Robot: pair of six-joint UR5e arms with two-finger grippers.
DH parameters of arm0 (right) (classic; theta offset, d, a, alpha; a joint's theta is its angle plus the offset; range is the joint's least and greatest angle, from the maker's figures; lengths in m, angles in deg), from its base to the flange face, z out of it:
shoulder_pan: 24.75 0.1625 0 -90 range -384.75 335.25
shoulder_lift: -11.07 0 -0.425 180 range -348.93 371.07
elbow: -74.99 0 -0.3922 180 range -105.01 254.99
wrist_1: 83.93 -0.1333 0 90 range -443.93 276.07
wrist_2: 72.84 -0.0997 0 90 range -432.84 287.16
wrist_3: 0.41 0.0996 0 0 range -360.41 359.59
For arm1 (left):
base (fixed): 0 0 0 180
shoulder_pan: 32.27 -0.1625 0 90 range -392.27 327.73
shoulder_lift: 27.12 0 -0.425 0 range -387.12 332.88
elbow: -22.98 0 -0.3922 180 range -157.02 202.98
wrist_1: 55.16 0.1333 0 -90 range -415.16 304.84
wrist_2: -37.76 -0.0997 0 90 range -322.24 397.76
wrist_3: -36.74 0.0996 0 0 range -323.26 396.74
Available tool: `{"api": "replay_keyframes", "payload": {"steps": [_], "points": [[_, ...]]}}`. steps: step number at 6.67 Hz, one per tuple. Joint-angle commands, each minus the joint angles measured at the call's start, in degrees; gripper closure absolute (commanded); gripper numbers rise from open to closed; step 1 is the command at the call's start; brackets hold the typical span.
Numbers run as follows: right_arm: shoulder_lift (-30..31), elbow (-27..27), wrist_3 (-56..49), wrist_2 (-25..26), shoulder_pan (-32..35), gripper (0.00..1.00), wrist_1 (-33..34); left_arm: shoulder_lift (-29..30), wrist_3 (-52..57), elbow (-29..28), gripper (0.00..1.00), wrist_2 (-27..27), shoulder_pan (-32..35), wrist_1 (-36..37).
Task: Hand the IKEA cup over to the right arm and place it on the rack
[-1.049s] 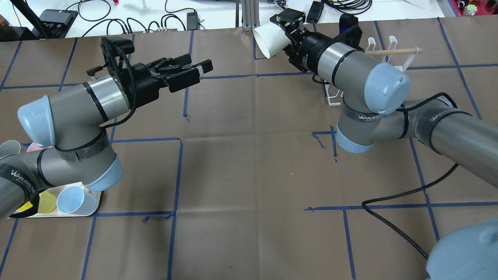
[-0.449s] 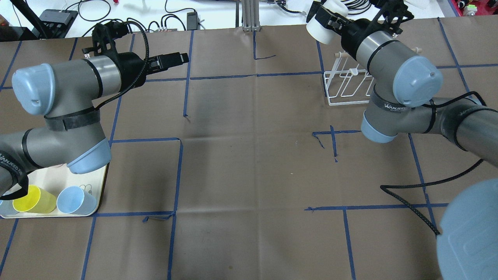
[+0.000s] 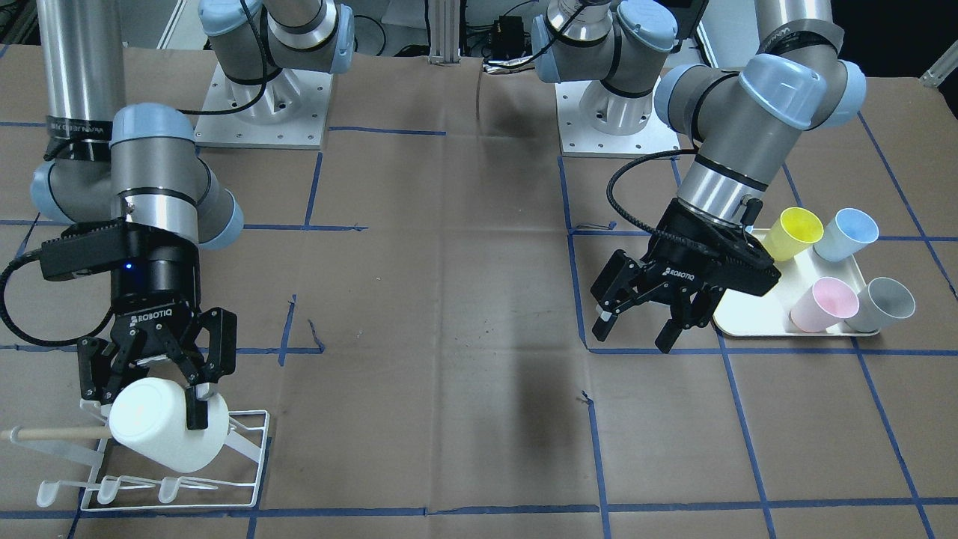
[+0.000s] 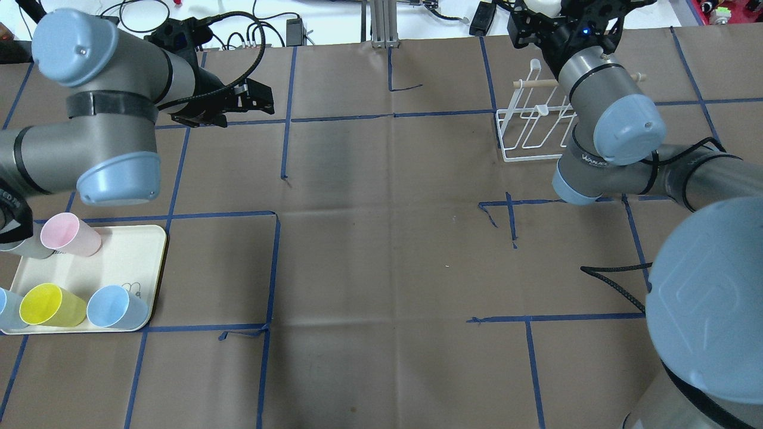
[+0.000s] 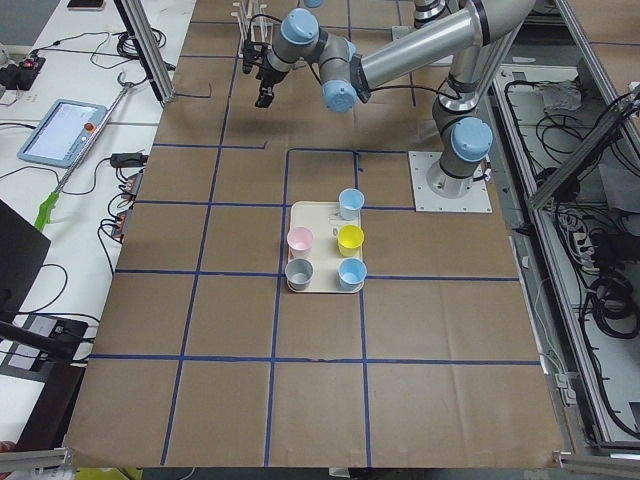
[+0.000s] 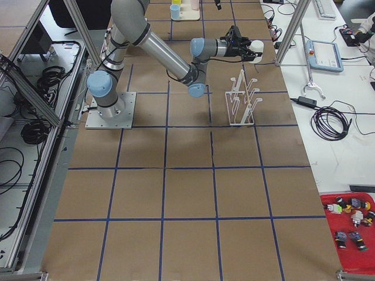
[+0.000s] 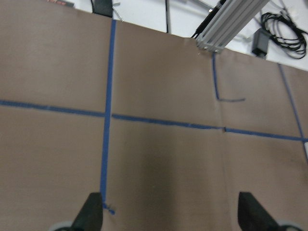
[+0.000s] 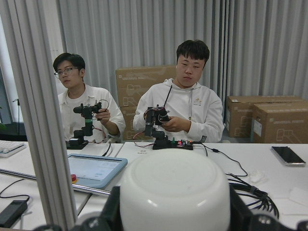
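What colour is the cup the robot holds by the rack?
The cup is white, clearest in the front-facing view.

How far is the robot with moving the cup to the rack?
Handover looks done: the left gripper is open and empty, and the right gripper grips the white cup. In hand: the cup hangs over the rack. Left: set it down there and release.

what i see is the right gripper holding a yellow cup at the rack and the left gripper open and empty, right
The cup in the right gripper is white, not yellow; the exterior front-facing view shows it. It is at the rack, and the left gripper is open and empty.
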Motion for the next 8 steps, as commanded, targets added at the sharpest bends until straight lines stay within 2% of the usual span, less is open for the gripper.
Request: {"api": "replay_keyframes", "payload": {"steps": [1,2,3,4,7,8], "points": [[-3.27,-0.54,-4.3,1.17,-2.74,0.76,1.1,-0.82,1.29,-13.94,0.02,-7.55,2.2,-30.42],[-5.29,-1.07,-4.22,1.17,-3.01,0.76,1.62,-1.35,2.78,-17.48,0.02,-12.09,2.29,-38.56],[-6.44,-2.2,-4.21,1.17,-3.02,0.76,1.88,-3.36,5.58,-17.0,0.02,-13.27,1.86,-40.12],[-7.67,-3.87,-4.13,1.17,-2.84,0.76,1.89,-5.46,7.35,-16.56,0.01,-13.2,1.5,-41.1],[-9.08,-3.97,-3.95,1.17,-1.44,0.77,1.98,-6.1,7.89,-15.51,0.01,-12.93,1.24,-40.58],[-10.39,-4.06,-3.95,1.17,-0.83,0.77,2.76,-7.32,8.24,-13.06,0.01,-13.02,-1.89,-40.49]]}}
